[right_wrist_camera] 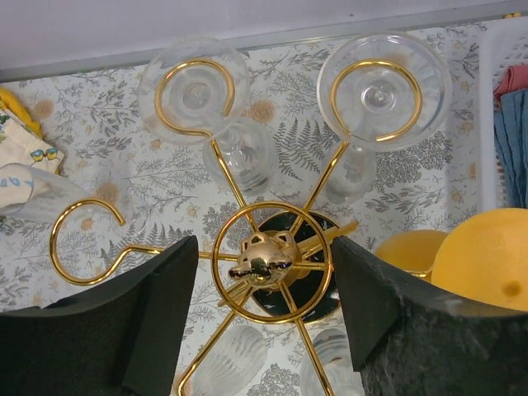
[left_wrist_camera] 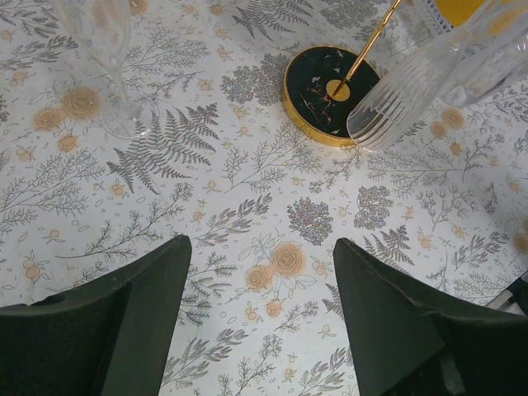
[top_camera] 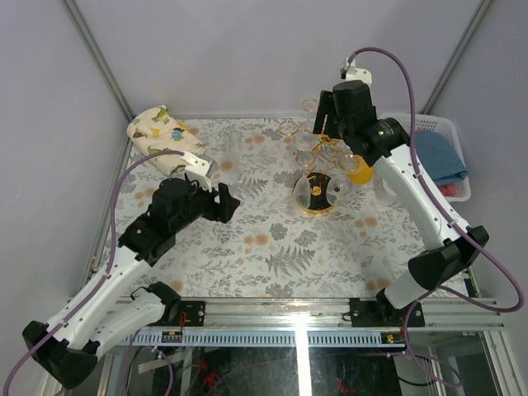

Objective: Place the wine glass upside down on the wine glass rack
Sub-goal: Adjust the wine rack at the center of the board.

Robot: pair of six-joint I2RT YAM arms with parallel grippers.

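Top view, table (top_camera: 247, 247): floral-patterned cover; it carries everything listed here.
Top view, wine glass rack (top_camera: 317, 169): stands right of centre, toward the far side.
Top view, right end effector (top_camera: 325, 114): yours hangs directly over the rack's crown.
Top view, left end effector (top_camera: 226, 202): left of the rack and well apart from it, pointing toward it.
Top view, other items: printed cloth (top_camera: 161, 128) at the far left; white basket (top_camera: 441, 124) at the far right with a blue cloth (top_camera: 437, 157) in it; yellow object (top_camera: 360, 170) just right of the rack.
Left wrist view, left end effector: fingers spread wide, nothing between them.
Left wrist view, rack base: black disc with a gold rim; a ribbed glass (left_wrist_camera: 404, 99) hangs mouth-down beside the pole.
Left wrist view, upright glass (left_wrist_camera: 107, 49): stands on its foot, left of the rack.
Right wrist view, right end effector: fingers wide apart, gripping nothing, either side of the rack's hub.
Right wrist view, hung stock: far-left wine glass (right_wrist_camera: 194, 87) and far-right wine glass (right_wrist_camera: 384, 87) hang upside down, each foot resting in a ring arm.
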